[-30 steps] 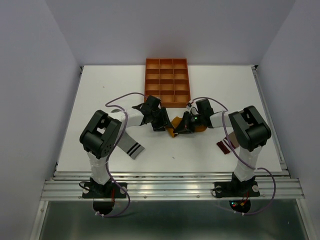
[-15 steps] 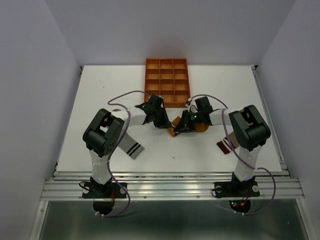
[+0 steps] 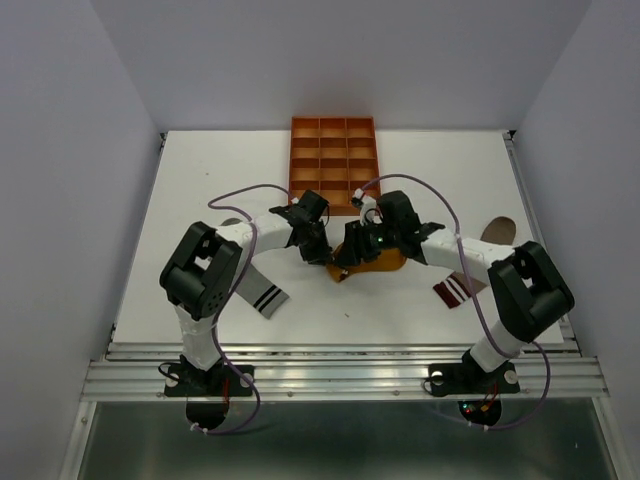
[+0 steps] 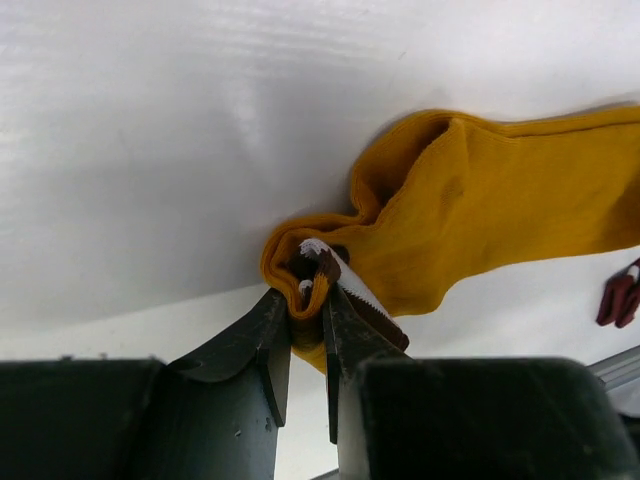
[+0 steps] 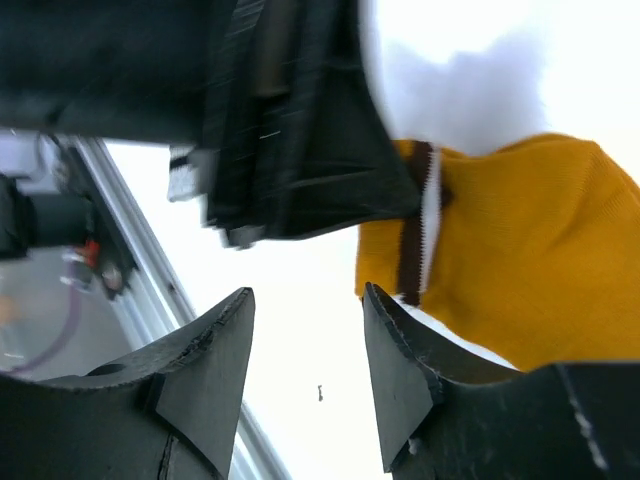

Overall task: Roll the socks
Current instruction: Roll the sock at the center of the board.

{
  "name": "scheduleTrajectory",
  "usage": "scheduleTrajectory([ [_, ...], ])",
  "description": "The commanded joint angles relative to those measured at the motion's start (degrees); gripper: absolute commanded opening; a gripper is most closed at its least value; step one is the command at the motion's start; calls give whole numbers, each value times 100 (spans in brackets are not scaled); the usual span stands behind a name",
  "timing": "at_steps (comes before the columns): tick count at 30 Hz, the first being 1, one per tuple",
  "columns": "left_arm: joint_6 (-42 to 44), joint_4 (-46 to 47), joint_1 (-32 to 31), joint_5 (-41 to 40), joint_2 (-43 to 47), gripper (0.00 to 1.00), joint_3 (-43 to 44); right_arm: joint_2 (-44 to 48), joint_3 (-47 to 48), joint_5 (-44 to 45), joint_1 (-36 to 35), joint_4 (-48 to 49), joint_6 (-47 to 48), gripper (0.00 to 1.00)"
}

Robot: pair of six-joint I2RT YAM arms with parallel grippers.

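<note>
While the soft mustard-yellow ankle sock (image 4: 480, 210) lies mid-table (near the orange compartmented tray (image 3: 293, 160)), its brown-white striped cuff (image 5: 425, 230) is pinched by the L gripper (image 4: 308, 300); R gripper (image 5: 305, 310) is spread apart beside it.

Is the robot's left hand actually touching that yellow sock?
Touching. The left wrist view shows the left hand clamped shut on the striped cuff of the yellow sock.

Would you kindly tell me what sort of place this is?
Probably a robotics test booth: plain white panels enclose a white tabletop, two black-and-white arms are bolted to an aluminium rail, and a mustard-yellow sock serves as practice material.
</note>
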State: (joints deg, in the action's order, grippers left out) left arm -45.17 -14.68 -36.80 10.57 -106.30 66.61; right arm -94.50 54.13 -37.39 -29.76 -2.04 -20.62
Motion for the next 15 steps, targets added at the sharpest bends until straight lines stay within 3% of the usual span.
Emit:
scheduleTrajectory([
  [1,43,-1160,-47,-284,268,0,159,493,-341,829,-548,370,717,54],
  [7,-159,-1503,-91,-196,400,0,142,950,-842,864,-794,1065,708,54],
  [15,-396,-1749,-231,-178,356,0,256,890,-851,1627,-1444,925,1042,54],
])
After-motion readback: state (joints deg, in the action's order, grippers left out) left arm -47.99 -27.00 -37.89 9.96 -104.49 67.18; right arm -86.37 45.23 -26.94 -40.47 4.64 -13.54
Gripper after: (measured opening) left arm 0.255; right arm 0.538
